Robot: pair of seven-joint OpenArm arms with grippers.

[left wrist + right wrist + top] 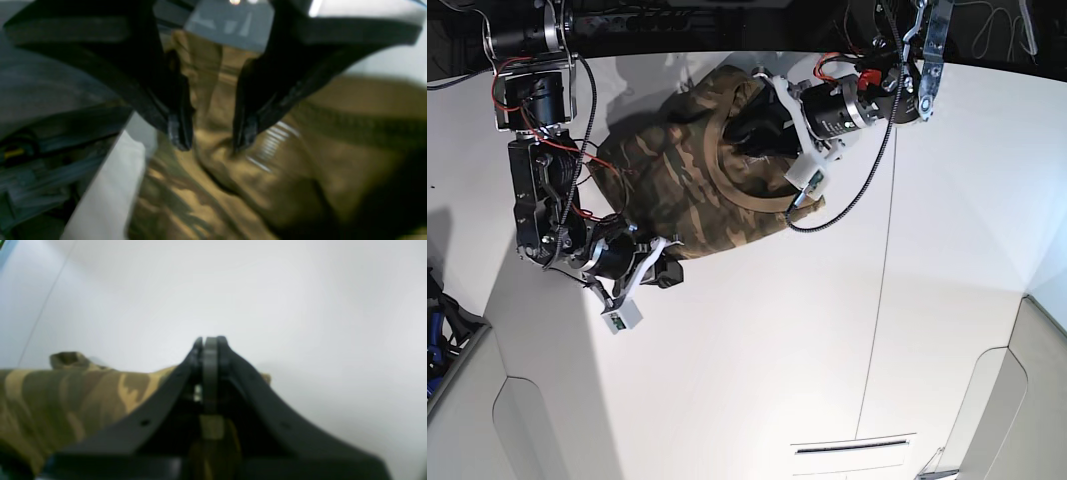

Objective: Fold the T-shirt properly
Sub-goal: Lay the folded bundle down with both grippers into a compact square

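Grippers hold the T-shirt up over the white worktop, bunched in a camouflage bundle toward its far edge between the two arms. Left gripper hangs over the tan inner cloth near the striped white neck label, jaws parted, shirt cloth clamped between them. Right gripper sits at the bundle's near edge, jaws fully closed, with a scrap of camouflage cloth caught between them.

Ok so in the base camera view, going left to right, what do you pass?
Right gripper, jaws shut at the shirt's lower edge → camouflage T-shirt held up over the table → left gripper, jaws part open around the shirt → bare white table.
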